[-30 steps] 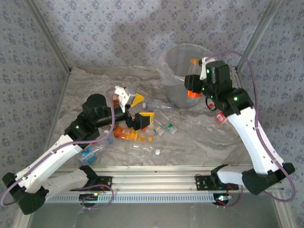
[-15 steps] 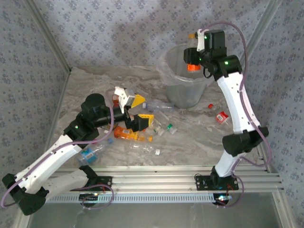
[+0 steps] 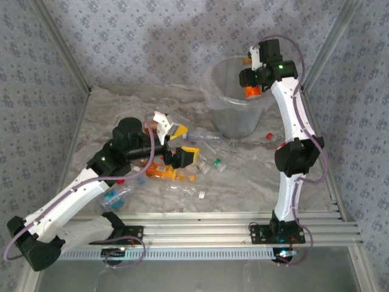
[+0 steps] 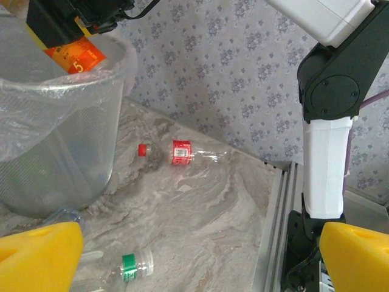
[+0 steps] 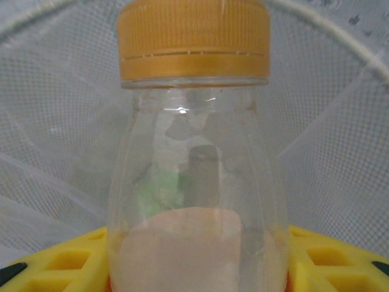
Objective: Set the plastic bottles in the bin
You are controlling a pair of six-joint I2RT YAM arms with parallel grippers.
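Note:
My right gripper [image 3: 250, 78] is shut on a clear plastic bottle [image 5: 194, 182] with an orange cap [image 5: 194, 39] and an orange label [image 3: 251, 91]. It holds the bottle over the far right rim of the bin [image 3: 231, 115], whose bagged inside [image 5: 61, 121] lies behind it. My left gripper [image 3: 182, 141] hangs open above the pile of bottles at mid-table, with nothing between its yellow fingers [image 4: 36, 255]. Below it lie an orange-filled bottle [image 3: 164, 173], a green-labelled one [image 4: 130, 267] and a clear one [image 3: 185, 190]. A red-labelled bottle [image 4: 182, 152] lies right of the bin [image 4: 55, 152].
A blue-labelled bottle [image 3: 112, 196] lies by the left arm's forearm. The red-labelled bottle's red cap [image 3: 269, 135] sits right of the bin. The right arm's upright links [image 4: 328, 152] stand at the table's right side. A metal rail [image 3: 200, 219] runs along the near edge.
My right arm has swung down and back, lowering the held bottle towards the bin's rim. The left gripper has hardly moved.

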